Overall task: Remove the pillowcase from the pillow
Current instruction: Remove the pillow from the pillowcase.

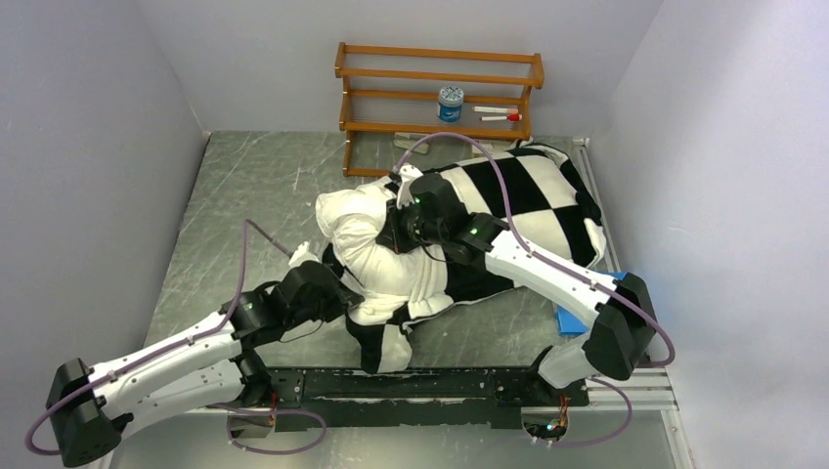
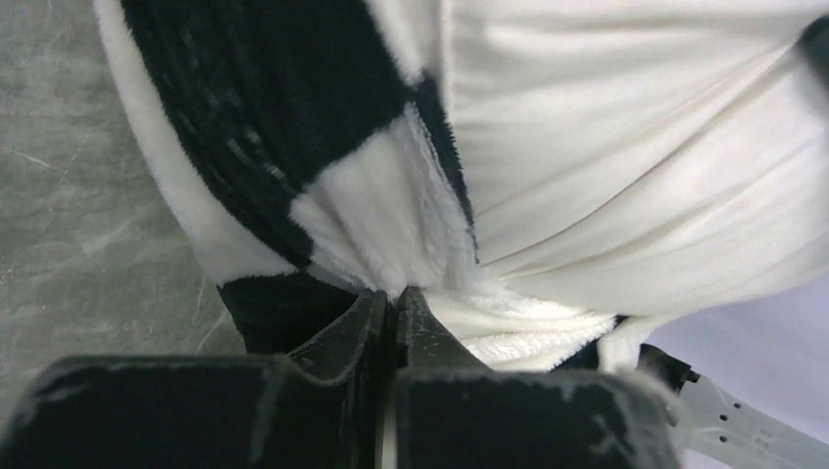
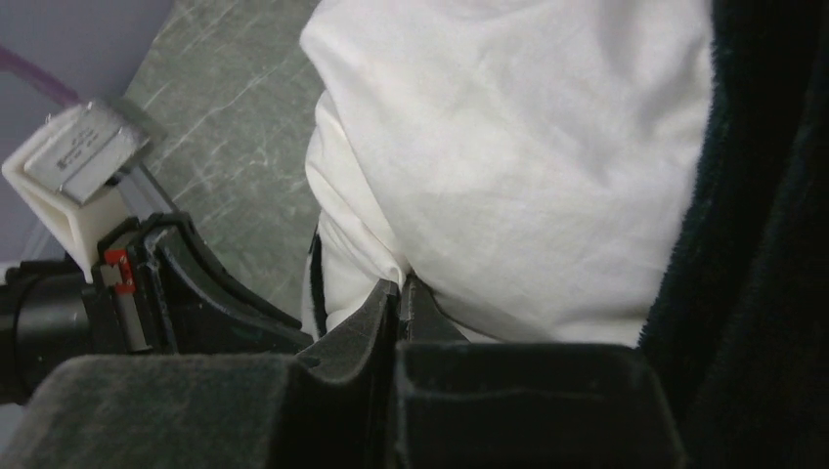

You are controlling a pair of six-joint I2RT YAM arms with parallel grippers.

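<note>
The black-and-white checkered pillowcase (image 1: 533,191) lies across the middle and right of the table. The plain white pillow (image 1: 367,234) sticks out of its left open end. My left gripper (image 1: 337,296) is at the near-left edge of the cover. In the left wrist view it (image 2: 396,298) is shut on a fold of the fuzzy pillowcase (image 2: 293,137), with the pillow (image 2: 635,166) to the right. My right gripper (image 1: 393,234) sits on top of the exposed pillow. In the right wrist view it (image 3: 403,290) is shut on a pinch of the pillow (image 3: 508,166), with the dark pillowcase (image 3: 763,244) at the right.
A wooden rack (image 1: 440,88) stands at the back with a white-lidded blue jar (image 1: 450,103) and markers (image 1: 501,114) on it. A small blue pad (image 1: 577,318) lies by the right arm's base. Walls close in left, back and right. The left arm's camera mount (image 3: 73,181) shows in the right wrist view.
</note>
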